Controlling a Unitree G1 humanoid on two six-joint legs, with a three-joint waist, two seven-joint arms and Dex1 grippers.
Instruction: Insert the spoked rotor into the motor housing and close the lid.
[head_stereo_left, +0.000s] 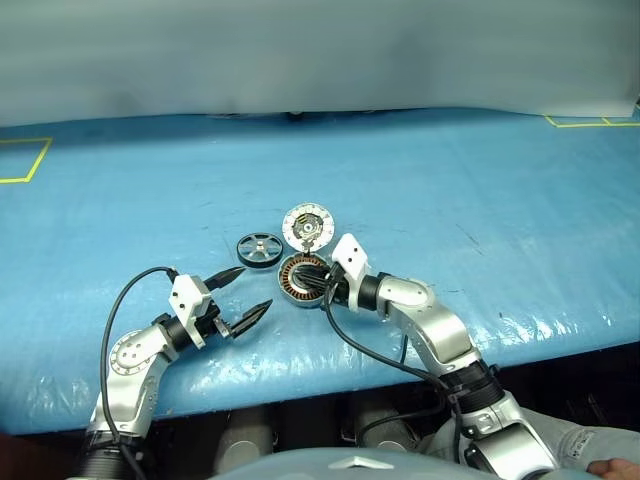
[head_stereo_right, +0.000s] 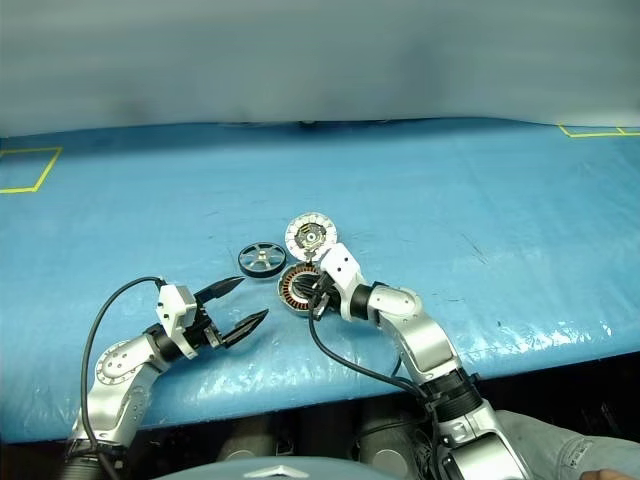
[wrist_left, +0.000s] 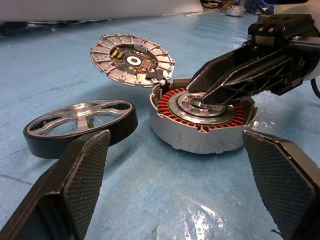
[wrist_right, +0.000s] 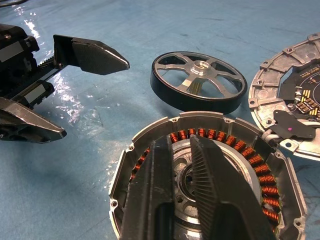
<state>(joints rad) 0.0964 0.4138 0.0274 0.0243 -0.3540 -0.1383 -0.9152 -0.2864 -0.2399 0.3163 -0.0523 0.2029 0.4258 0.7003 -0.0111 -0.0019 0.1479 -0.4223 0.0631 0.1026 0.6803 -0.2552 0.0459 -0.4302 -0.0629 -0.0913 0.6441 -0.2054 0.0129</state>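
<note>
Right hand (wrist_right: 182, 200), fingers together, sits in the motor housing (wrist_left: 202, 117) hub; lifting could drag it against the stator around it. Left hand (head_stereo_left: 245, 295) wide.

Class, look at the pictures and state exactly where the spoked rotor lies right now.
In the left eye view the spoked rotor lies flat on the blue table cover, just left of the motor housing and the lid, beyond the left gripper.
</note>
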